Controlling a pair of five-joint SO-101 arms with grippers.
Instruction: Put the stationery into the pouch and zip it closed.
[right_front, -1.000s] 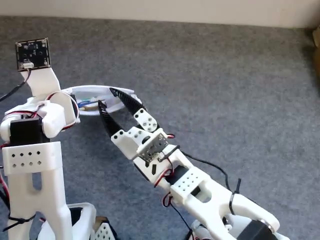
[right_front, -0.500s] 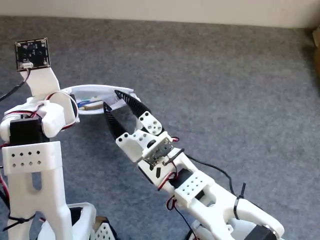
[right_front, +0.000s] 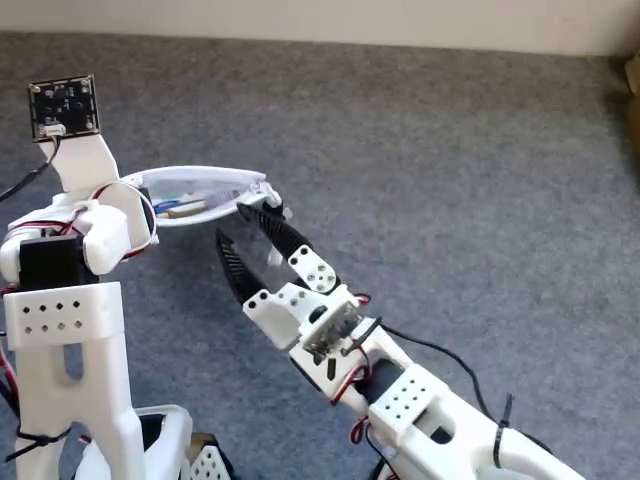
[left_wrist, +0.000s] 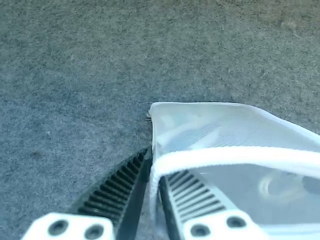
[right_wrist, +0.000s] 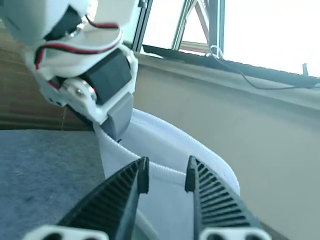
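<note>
**A:** What is the left gripper (left_wrist: 152, 162) doing?

**B:** It pinches the rim of the pouch (left_wrist: 225, 125). The pouch looks soft, thin and floppy, so I think the rim is the best place to hold it.

**A:** And the right gripper (right_front: 245, 228)?

**B:** It is open a little. Its arm stretches high over the carpet, with the pouch end at its 11 o'clock. The stationery (right_front: 185, 208) lies inside.

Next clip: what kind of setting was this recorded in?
Probably an indoor hobby or lab workspace: a grey carpet-like surface, a bright window above a ledge with a cable along it, and a white pouch held by the left hand.
</note>
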